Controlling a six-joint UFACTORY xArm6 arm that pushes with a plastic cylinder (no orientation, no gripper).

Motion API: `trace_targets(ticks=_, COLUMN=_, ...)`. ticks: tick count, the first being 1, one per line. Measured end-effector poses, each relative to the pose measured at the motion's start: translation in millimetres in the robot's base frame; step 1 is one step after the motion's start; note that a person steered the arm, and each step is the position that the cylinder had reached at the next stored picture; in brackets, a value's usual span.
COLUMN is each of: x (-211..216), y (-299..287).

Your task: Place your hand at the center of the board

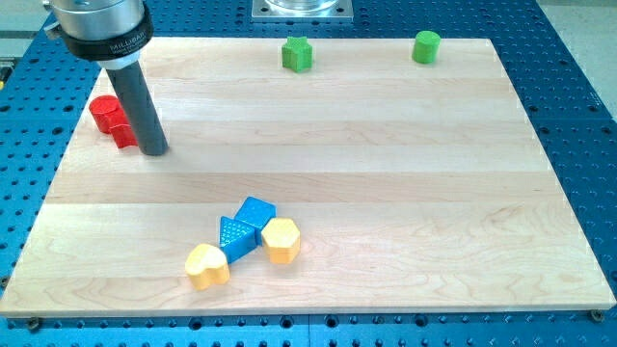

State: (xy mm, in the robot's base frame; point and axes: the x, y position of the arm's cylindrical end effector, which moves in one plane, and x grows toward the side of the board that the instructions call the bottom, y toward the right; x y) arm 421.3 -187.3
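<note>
Pale wooden board (405,125) on a blue perforated bench served as the surface as the arm's dark rod stood near its upper-left corner, well away from the middle it was meant to reach. My tip (154,151) rested on the wood just to the right of a red block (113,120), close enough that contact could not be ruled out. No claw was fitted, so there was nothing released or clenched to report.

The board's center lay bare, down and to the right of the tip. 2 green blocks sat along the top edge, a green star-like block (297,54) and a green cylinder (426,46), both well clear of any direct route. The likelier trouble lay lower down: a blue cube (256,211), a blue triangle (234,234), a yellow hexagon (281,240) and a yellow heart (206,266) huddled together below the center's left. A path sagging too far toward the bottom could, in this onlooker's judgement, clip the cluster and scatter it.
</note>
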Motion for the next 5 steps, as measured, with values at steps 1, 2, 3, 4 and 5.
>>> trace_targets(ticks=1, x=3, y=25)
trace_targets(ticks=2, x=3, y=73)
trace_targets(ticks=3, x=-1, y=83)
trace_targets(ticks=4, x=-4, y=84)
trace_targets(ticks=5, x=-7, y=85)
